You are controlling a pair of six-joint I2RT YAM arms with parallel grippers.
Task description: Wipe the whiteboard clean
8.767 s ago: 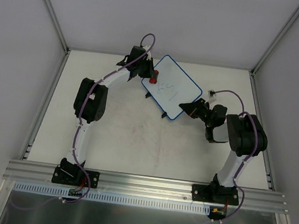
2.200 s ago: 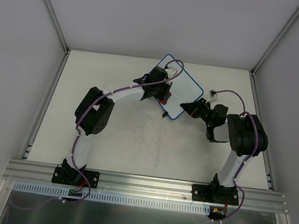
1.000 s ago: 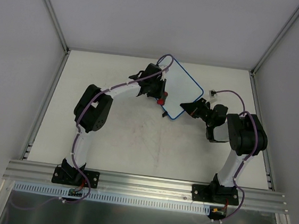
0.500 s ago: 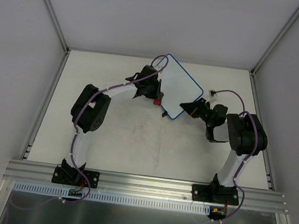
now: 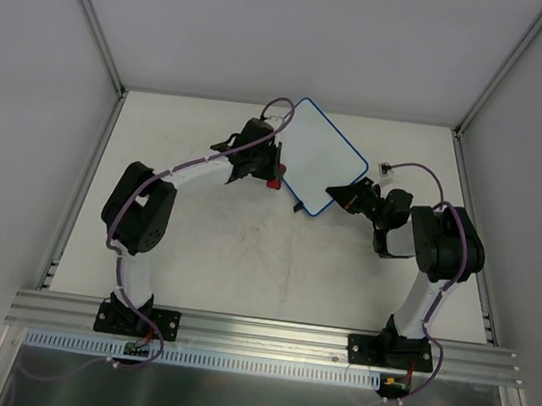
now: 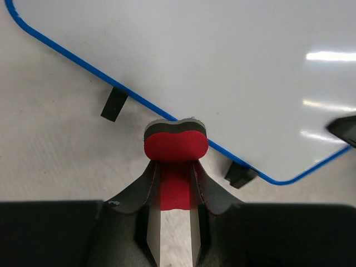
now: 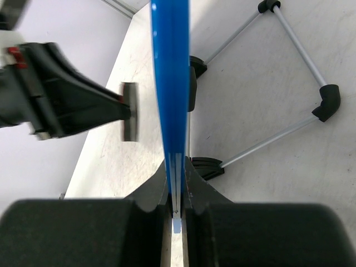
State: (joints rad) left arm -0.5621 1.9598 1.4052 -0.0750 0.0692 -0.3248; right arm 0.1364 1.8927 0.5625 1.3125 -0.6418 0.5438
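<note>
The whiteboard (image 5: 321, 168), white with a thin blue rim and black feet, stands tilted at the back middle of the table; its face shows blank in the left wrist view (image 6: 222, 72). My right gripper (image 5: 342, 195) is shut on the board's rim at its right corner, seen edge-on in the right wrist view (image 7: 172, 83). My left gripper (image 5: 272, 176) is shut on the red eraser (image 6: 176, 146), which sits just off the board's lower left edge, over the table. The eraser (image 5: 274, 182) shows as a red spot beside the board.
A thin metal stand frame (image 7: 289, 72) with black joints lies behind the board. A small pale part (image 5: 385, 168) sits on the right arm's wrist. Grey enclosure walls stand at the back and both sides.
My left gripper wiped the eraser over the board, then drew it back left off the board's edge. The earlier marks on the board are gone. The right arm has not moved.
</note>
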